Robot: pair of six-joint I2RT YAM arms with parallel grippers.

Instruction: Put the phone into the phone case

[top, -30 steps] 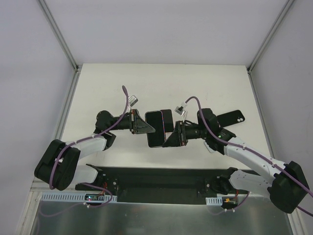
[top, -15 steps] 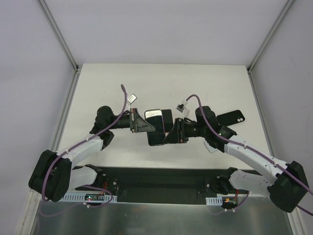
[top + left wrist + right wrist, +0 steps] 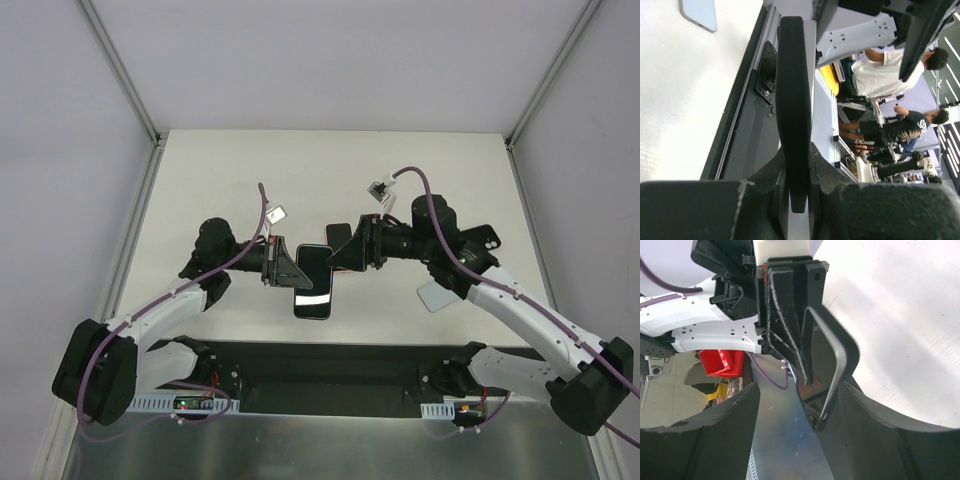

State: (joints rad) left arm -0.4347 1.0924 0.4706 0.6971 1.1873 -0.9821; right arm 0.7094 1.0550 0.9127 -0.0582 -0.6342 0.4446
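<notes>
**Phone's in the left claw, case sitting off to the right**

The left gripper (image 3: 300, 272) is clamped on one long side of the black phone (image 3: 313, 292). In its wrist view you see the phone edge-on, pinched between the two fingers. From above, the glossy face points up, out over the near middle of the white table (image 3: 250, 170).

The right gripper (image 3: 340, 250) is right at the phone's far side with its fingers spread wide, not squeezing anything. In its own camera the phone's side sits between them, closer to one finger, but I can't tell if it touches.

The black phone case (image 3: 482, 238) lies flat on the table beyond the right arm, well apart from the phone. A pale blue flat piece (image 3: 437, 296) lies near that arm too.
</notes>
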